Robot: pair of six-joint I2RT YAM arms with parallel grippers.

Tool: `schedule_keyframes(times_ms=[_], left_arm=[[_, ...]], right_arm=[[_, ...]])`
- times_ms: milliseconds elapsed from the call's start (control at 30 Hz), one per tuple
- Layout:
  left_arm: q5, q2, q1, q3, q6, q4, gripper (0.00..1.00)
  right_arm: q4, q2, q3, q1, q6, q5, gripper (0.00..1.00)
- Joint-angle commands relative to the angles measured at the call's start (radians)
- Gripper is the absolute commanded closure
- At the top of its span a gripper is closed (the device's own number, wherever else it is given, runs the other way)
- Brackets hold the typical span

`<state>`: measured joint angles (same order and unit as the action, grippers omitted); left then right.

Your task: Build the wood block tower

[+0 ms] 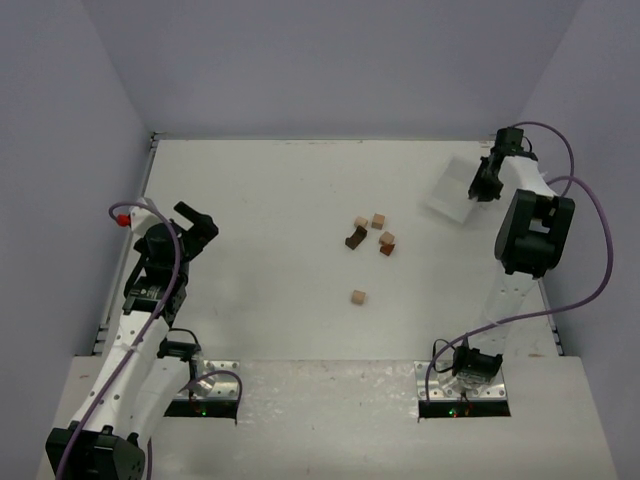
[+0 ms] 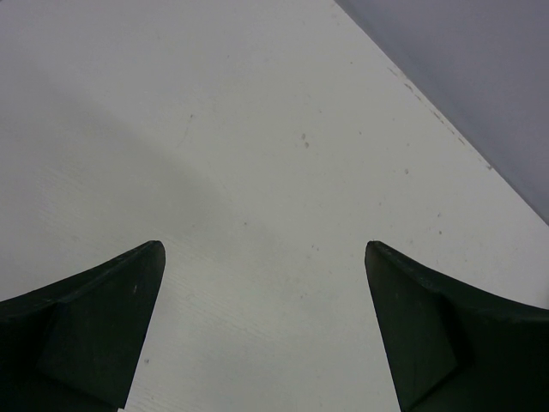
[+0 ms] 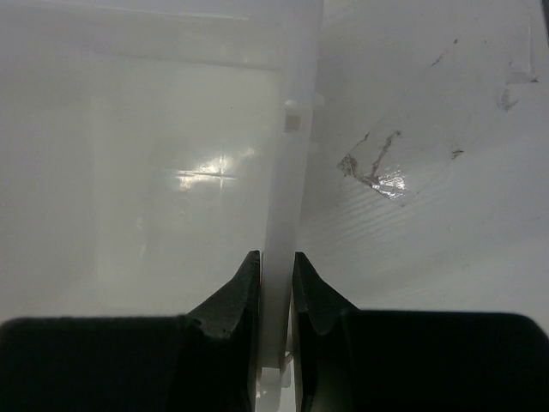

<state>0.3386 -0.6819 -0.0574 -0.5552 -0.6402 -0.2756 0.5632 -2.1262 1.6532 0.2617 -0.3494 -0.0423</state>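
Several tiny wooden blocks lie loose near the table's middle: three pale tan ones (image 1: 362, 222) (image 1: 379, 220), a dark brown one (image 1: 354, 238), a reddish-brown one (image 1: 387, 243), and a tan cube (image 1: 358, 297) apart, nearer the front. None are stacked. My left gripper (image 1: 200, 221) is open and empty at the left, over bare table (image 2: 257, 172). My right gripper (image 1: 480, 185) is at the far right, shut on the wall (image 3: 276, 257) of the clear plastic tray (image 1: 452, 190), which is tilted.
The table's back edge meets the grey wall (image 2: 480, 77). A scuff with a shiny patch (image 3: 377, 176) marks the table beside the tray. Arm bases (image 1: 205, 385) (image 1: 465, 385) sit at the near edge.
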Motion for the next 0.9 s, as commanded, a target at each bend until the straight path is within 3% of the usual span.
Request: schedule_keyframes(times_ms=[0, 33, 200, 333, 533, 767, 867], left_arm=[[-0.024, 0.005, 0.008, -0.02, 0.016, 0.056, 0.0], [-0.025, 0.007, 0.008, -0.021, 0.015, 0.056, 0.0], [-0.04, 0.008, 0.008, -0.018, 0.017, 0.06, 0.0], [-0.063, 0.01, 0.008, -0.017, 0.019, 0.067, 0.0], [-0.082, 0.012, 0.008, -0.016, 0.024, 0.069, 0.0], [-0.106, -0.001, 0.009, -0.01, 0.024, 0.085, 0.0], [-0.103, 0.003, 0.008, -0.006, 0.022, 0.091, 0.0]], right_arm=[[-0.03, 0.029, -0.009, 0.002, -0.043, 0.001, 0.13], [-0.042, 0.064, -0.034, 0.001, -0.042, 0.012, 0.02], [-0.117, 0.28, -0.19, -0.036, 0.008, 0.083, 0.01], [-0.105, 0.54, -0.385, -0.184, -0.026, -0.029, 0.01], [-0.185, 0.882, -0.774, -0.569, -0.139, -0.011, 0.01], [-0.096, 0.936, -0.968, -1.112, -0.384, -0.238, 0.01], [-0.064, 0.874, -0.979, -1.264, -0.469, -0.259, 0.01]])
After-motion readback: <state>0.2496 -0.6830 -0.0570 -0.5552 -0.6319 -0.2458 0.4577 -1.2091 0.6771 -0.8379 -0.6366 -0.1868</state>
